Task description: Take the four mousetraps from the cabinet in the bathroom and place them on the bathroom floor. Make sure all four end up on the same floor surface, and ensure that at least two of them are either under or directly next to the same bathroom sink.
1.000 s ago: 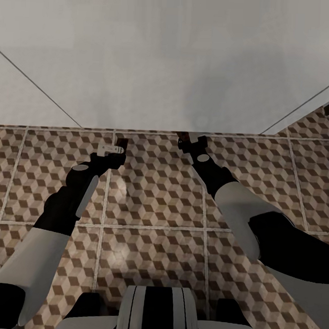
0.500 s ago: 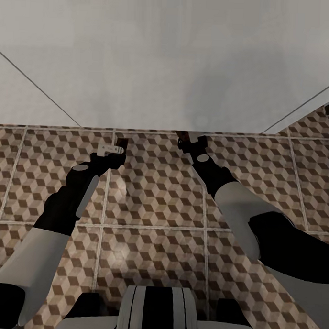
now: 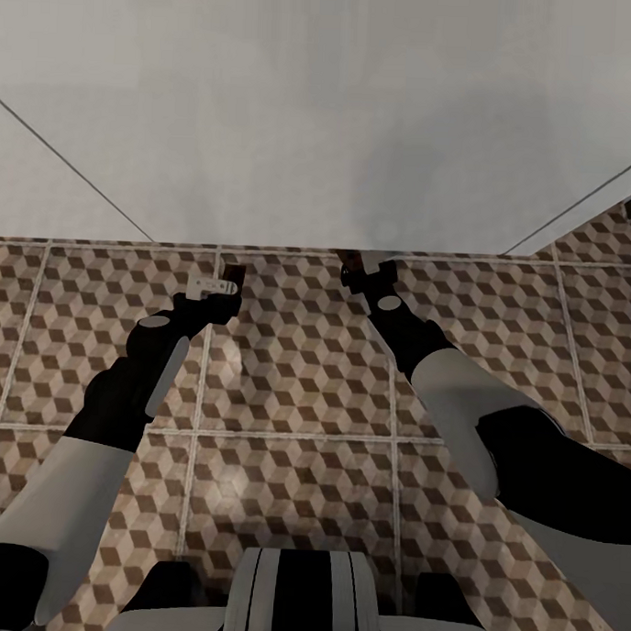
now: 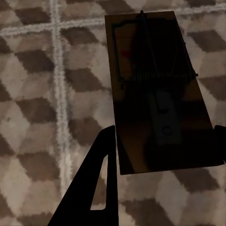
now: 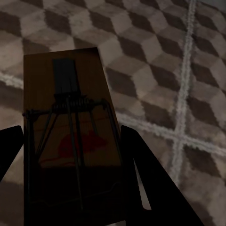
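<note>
Both arms reach forward over the floor (image 3: pixel 294 388), its tiles printed with brown, beige and white cubes and split by pale grout lines. The left gripper (image 3: pixel 227 280) hangs above a tile near a grout line, and the right gripper (image 3: pixel 365 270) hangs close to the foot of the pale wall (image 3: pixel 324 123) that runs across ahead of both. In the left wrist view the left gripper (image 4: pixel 162 155) is clamped on a trap (image 4: pixel 160 94): the brown board sits between the two dark fingers (image 4: pixel 96 188), one on each long edge, and extends past the fingertips, with its wire spring and bar across the middle, a small red mark near the far end and a pale metal plate nearer the gripper. Below this trap lies the tiled floor (image 4: pixel 42 94), with a grout crossing off to one side of the fingers. In the right wrist view the right gripper (image 5: pixel 70 146) likewise grips a second trap (image 5: pixel 70 132), held by its long edges between the fingers (image 5: pixel 146 183); its red mark lies under the wire bars near the fingertips and a dark plate sits at the far end. Beyond that trap the floor (image 5: pixel 155 61) shows a grout crossing off to the side of the fingers. Whether either trap touches the tiles cannot be told.
</note>
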`<state>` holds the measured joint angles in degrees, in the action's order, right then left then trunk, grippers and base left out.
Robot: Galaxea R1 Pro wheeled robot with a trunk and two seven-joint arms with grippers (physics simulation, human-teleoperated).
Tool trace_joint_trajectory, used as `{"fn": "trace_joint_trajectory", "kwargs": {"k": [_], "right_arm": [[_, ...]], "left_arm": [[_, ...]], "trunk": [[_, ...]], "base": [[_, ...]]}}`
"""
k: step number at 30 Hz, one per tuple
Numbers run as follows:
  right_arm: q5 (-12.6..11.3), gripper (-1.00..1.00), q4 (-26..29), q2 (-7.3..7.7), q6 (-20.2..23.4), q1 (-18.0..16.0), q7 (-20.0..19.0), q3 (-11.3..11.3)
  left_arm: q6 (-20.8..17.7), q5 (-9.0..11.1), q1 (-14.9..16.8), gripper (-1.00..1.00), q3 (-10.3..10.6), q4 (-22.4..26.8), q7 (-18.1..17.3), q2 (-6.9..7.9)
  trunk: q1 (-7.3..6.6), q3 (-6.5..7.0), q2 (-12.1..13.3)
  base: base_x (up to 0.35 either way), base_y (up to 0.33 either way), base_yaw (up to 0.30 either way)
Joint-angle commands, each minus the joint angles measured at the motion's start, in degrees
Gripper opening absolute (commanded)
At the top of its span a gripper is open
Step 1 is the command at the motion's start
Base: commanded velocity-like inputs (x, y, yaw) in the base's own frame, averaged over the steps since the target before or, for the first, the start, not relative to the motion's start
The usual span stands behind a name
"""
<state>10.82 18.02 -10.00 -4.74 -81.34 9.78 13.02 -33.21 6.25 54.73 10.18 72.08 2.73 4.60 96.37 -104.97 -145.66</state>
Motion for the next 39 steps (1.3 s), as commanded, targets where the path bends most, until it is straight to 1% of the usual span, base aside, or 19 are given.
{"fn": "trace_joint_trajectory", "kwargs": {"k": [1,25,28,32,34,39], "right_arm": [[0.3,-1.00,-0.1,0.00,-0.1,0.0,0.4,0.2],[0.2,-1.00,-1.2,0.06,0.4,0.0,-0.2,0.2],[0.1,-1.00,-1.3,0.06,1.0,0.0,-1.3,0.2],[0.1,-1.00,-1.5,0.17,3.0,0.0,-4.8,0.0],[0.0,-1.00,-1.9,0.20,3.7,0.0,-5.8,-0.1],[-0.2,-1.00,-2.6,0.22,4.3,0.0,-6.6,-0.1]], "left_arm": [[-0.3,0.5,0.0,-1.00,0.1,0.1,0.2,0.06],[-0.3,0.5,0.0,-1.00,0.1,0.1,0.2,0.06],[-0.3,0.4,0.0,-1.00,0.1,0.1,0.2,0.06],[-0.3,0.4,0.0,-1.00,0.1,0.5,0.2,0.06],[-0.3,0.4,0.0,-1.00,0.1,0.8,0.2,0.06],[-0.3,0.4,0.0,-1.00,0.1,1.1,0.2,0.06]], "trunk": [[0.02,-0.03,0.0],[0.64,-0.03,-0.3],[0.66,-0.03,-0.4],[0.66,-0.03,-0.4],[0.66,-0.03,-0.4],[0.66,-0.03,-0.4]], "base": [[0.000,0.000,0.000],[0.000,0.000,0.000],[0.000,0.000,0.000],[0.000,0.000,0.000],[0.000,0.000,0.000],[0.000,0.000,0.000]]}}
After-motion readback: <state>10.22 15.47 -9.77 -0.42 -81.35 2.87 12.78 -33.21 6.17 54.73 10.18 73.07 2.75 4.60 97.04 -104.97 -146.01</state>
